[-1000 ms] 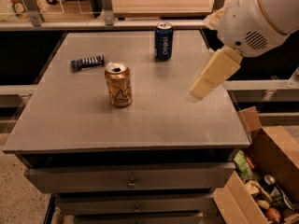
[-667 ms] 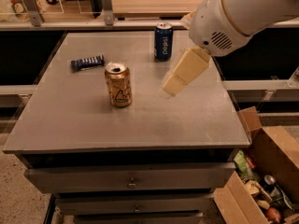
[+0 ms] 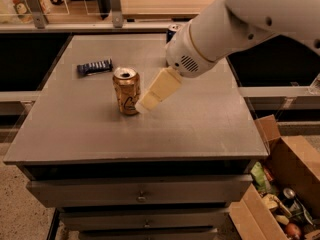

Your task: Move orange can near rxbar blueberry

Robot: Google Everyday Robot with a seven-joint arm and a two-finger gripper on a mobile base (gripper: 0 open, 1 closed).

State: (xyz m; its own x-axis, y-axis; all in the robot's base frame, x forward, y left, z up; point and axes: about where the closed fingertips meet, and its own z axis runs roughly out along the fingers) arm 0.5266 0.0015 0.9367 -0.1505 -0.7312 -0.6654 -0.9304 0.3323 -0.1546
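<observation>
orange can stands upright near mid-desk, long axis vertical. bar lies flat toward the far left corner, lengthwise along the far edge. gripper is just right of the can; open or closed, cannot tell.

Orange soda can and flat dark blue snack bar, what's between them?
Between the orange can and blue bar: only bare grey tabletop, per the camera view. The gripper is at the can's opposite side.
</observation>
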